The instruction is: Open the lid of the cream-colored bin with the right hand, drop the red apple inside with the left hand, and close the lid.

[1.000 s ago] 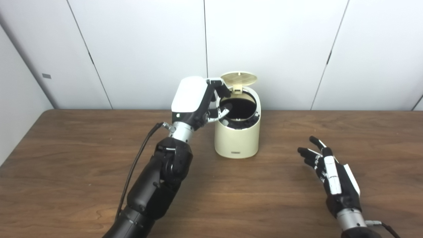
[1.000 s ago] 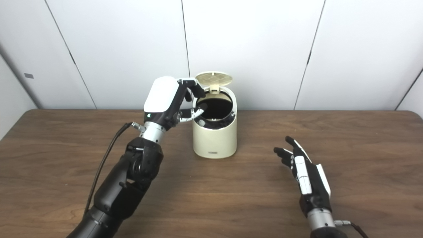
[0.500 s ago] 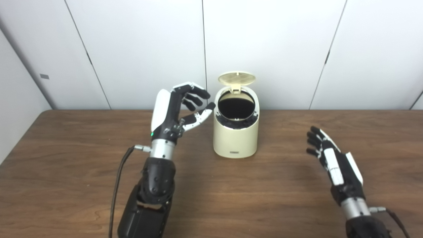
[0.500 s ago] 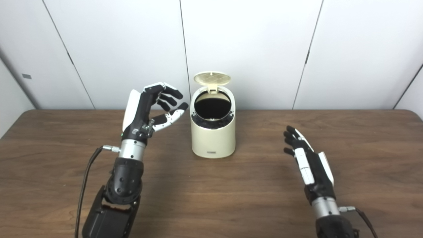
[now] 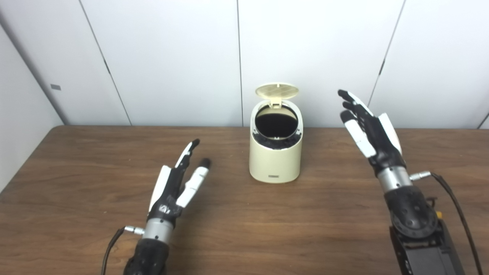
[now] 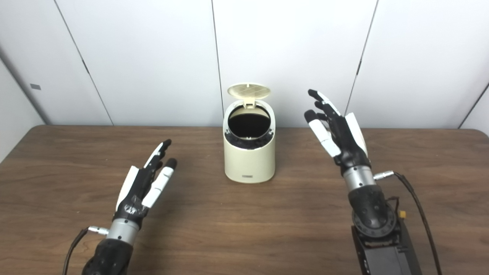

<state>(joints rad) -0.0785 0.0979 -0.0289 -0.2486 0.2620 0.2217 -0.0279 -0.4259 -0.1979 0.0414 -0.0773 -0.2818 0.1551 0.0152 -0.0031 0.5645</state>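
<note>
The left hand (image 5: pixel 176 182) hovers low over the table (image 5: pixel 76 183), fingers spread and holding nothing. In the middle stands the cream bin (image 5: pixel 276 154), its lid (image 5: pixel 277 91) tipped up at the back (the inside looks dark, the apple not visible). The right hand (image 5: pixel 368 128) is raised beside the bin, also spread and empty.

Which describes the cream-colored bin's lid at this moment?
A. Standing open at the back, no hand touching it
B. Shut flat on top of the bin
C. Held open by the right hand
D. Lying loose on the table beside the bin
A. The lid stands tipped up behind the dark opening of the bin, while the right hand is raised off to its side and the left hand is low over the table, both open and apart from it.
</note>
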